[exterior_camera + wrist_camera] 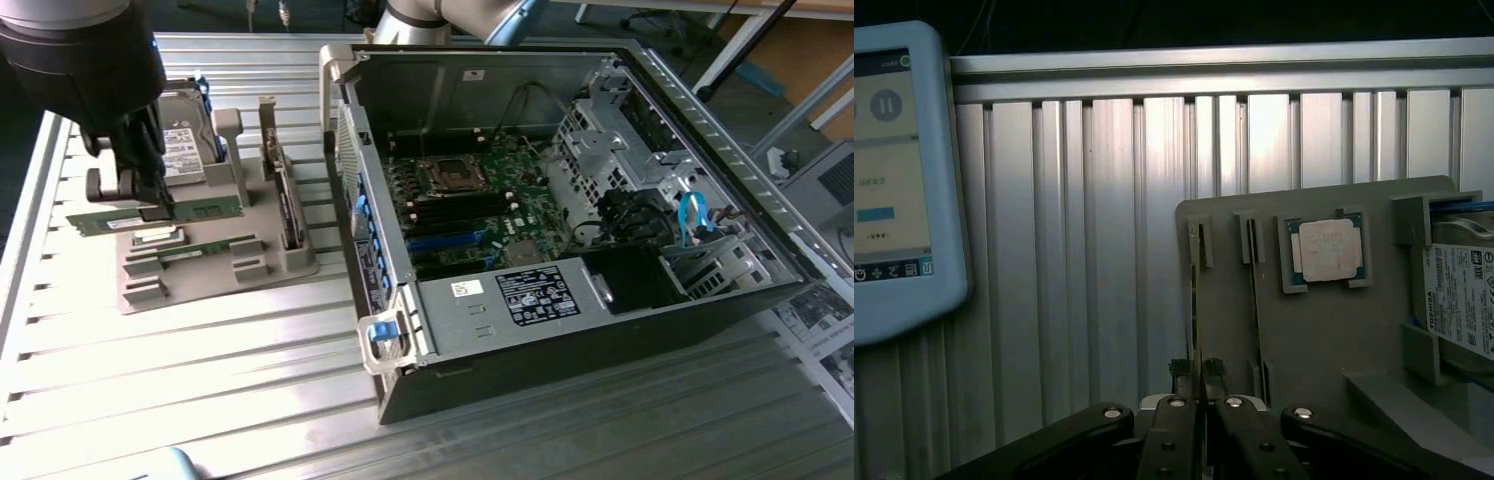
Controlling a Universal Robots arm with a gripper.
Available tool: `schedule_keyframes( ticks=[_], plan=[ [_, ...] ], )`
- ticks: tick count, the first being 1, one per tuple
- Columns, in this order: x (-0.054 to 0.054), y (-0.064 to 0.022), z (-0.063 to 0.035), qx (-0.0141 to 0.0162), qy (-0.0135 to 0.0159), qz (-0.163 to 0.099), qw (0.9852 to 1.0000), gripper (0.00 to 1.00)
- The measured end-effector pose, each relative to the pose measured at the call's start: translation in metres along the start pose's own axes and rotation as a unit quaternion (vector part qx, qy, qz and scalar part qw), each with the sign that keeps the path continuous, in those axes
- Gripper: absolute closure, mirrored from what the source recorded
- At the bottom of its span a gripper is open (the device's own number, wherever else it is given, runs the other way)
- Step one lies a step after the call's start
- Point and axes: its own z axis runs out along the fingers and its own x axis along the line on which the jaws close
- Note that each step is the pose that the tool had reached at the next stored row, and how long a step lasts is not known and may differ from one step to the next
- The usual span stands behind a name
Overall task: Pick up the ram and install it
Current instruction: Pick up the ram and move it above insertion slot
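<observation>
The pincer is closed narrow on the ram, gripping the thin green stick near its middle; directly beneath the pincer sits the grey holder, resting on the table; well away from the pincer, toward the exterior view's right, lies the open computer case.
</observation>
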Motion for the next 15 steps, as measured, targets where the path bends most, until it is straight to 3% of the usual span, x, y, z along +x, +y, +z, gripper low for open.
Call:
schedule_keyframes(
  ticks=[15],
  plan=[
    [0.0002, 0.0000, -0.0033, -0.0001, 0.0034, 0.001, 1.0000, 0.86]
  ],
)
